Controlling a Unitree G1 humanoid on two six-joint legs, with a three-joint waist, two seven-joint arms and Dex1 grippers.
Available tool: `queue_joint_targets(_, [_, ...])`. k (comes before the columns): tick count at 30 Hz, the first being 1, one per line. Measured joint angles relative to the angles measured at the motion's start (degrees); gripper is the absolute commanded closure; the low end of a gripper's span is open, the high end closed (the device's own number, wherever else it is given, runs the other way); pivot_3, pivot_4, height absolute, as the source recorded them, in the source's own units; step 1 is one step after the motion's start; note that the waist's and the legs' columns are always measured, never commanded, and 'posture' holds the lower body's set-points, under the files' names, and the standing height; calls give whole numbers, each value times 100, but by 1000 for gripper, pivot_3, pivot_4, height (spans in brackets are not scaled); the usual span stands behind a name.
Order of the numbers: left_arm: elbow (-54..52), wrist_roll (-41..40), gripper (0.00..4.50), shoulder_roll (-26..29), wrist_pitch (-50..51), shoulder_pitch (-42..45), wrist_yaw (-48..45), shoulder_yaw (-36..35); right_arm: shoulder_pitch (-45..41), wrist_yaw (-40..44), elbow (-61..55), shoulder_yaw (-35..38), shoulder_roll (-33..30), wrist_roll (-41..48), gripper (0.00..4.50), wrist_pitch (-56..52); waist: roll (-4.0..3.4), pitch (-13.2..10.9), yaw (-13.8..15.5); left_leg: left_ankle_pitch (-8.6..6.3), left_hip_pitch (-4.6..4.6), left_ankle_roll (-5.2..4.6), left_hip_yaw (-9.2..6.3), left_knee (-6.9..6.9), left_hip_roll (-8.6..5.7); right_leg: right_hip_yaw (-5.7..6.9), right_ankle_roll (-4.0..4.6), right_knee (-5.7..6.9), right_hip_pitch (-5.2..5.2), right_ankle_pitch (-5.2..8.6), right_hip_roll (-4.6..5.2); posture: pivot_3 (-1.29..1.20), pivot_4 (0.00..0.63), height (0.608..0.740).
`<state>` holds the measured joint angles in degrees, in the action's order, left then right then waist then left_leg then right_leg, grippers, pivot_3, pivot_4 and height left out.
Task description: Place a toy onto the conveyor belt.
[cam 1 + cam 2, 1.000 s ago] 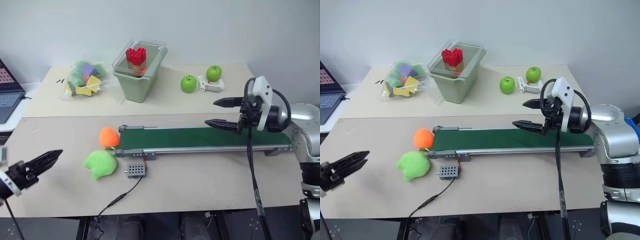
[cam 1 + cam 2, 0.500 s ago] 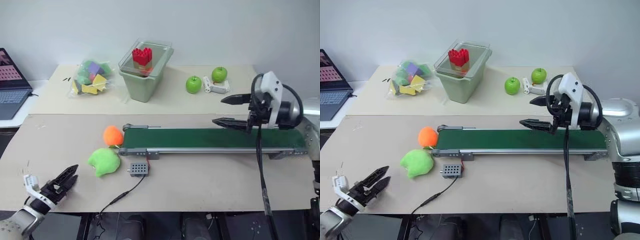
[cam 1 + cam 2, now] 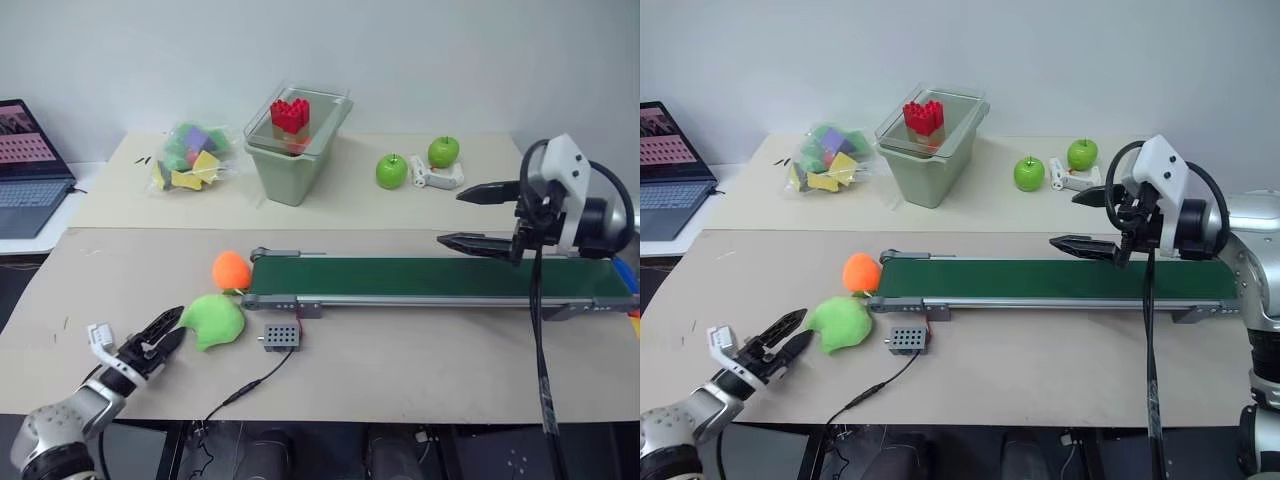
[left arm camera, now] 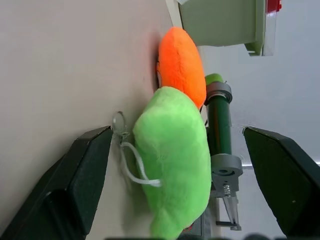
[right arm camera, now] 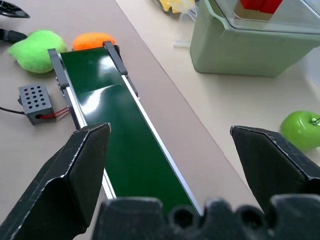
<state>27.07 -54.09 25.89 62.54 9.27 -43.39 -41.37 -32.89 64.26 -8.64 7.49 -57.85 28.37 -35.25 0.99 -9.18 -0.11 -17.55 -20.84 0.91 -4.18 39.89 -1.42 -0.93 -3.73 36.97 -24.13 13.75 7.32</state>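
The toy (image 3: 213, 320), a lime-green plush blob, lies on the table just off the left end of the conveyor belt (image 3: 430, 277), a long dark green belt in a grey frame. My left gripper (image 3: 172, 328) is open and low over the table. Its fingertips are at the toy's left edge. In the left wrist view the toy (image 4: 172, 155) sits between the two spread fingers (image 4: 85, 170), with a small cord loop at its near side. My right gripper (image 3: 452, 218) hangs open above the belt's right part with nothing in it.
An orange plush ball (image 3: 231, 270) touches the toy by the belt's end. A small grey box (image 3: 280, 336) with a cable lies in front of the belt. Behind are a green bin (image 3: 297, 150) with red bricks, a bag of coloured pieces (image 3: 190, 157), two apples (image 3: 392, 171) and a laptop (image 3: 30, 165).
My left gripper has come down and moved right, from the table's left edge up to the toy, still open. The camera has shifted. The right gripper has hardly moved.
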Motion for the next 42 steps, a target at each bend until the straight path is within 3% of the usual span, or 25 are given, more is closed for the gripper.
queue_joint_targets(8, [263,45,39,-70,-14,361,22,258,176,-72,-203,151,-26,14,0,-146,-1,1,-12,1,1,2,-1,0,-1,0,0,1,1,0,1,0,150,740])
queue_joint_targets(9, [288,44,568,-69,-17,373,24,257,202,-76,-210,172,-26,15,0,-153,-1,1,-10,1,1,2,-1,0,-1,0,0,1,1,0,1,0,150,740])
queue_joint_targets(10, [361,48,746,-62,-34,393,36,253,220,-83,-220,201,-26,17,0,-165,-1,1,-9,2,1,2,-1,0,-1,0,0,1,0,0,1,0,150,740])
queue_joint_targets(18, [600,-7,3625,12,-3,417,125,196,315,-144,-325,267,-30,18,0,-199,-3,2,-66,2,5,3,-1,-2,-1,-2,0,2,-1,0,1,0,150,740])
queue_joint_targets(21, [571,-88,4442,22,44,437,124,180,315,-169,-325,267,-29,18,0,-199,-8,5,-65,3,16,3,-1,-5,0,-2,0,5,8,0,1,0,150,740])
queue_joint_targets(28, [56,-538,4488,82,399,-174,447,-277,311,-213,-323,257,20,6,0,-198,-3,4,-227,2,24,2,-18,-8,16,-18,5,7,-2,-3,-9,0,150,740])
queue_joint_targets(33, [-392,-799,4488,592,507,-511,764,-730,404,-240,-319,257,41,3,0,-197,7,-2,-204,1,20,1,-21,-11,17,-16,5,3,-7,-3,-9,0,150,740])
queue_joint_targets(38, [-649,-174,4488,988,-665,56,1198,-696,467,-322,-326,214,292,3,0,-185,9,-3,-42,4,10,8,-14,-11,12,-1,8,-13,-2,-10,-6,0,150,740])
queue_joint_targets(42, [-1523,578,4488,1034,-1730,618,1217,108,390,-342,-323,91,443,0,0,-178,15,-6,-4,20,-17,35,-6,-9,12,8,7,-27,-14,-15,-6,0,150,740])
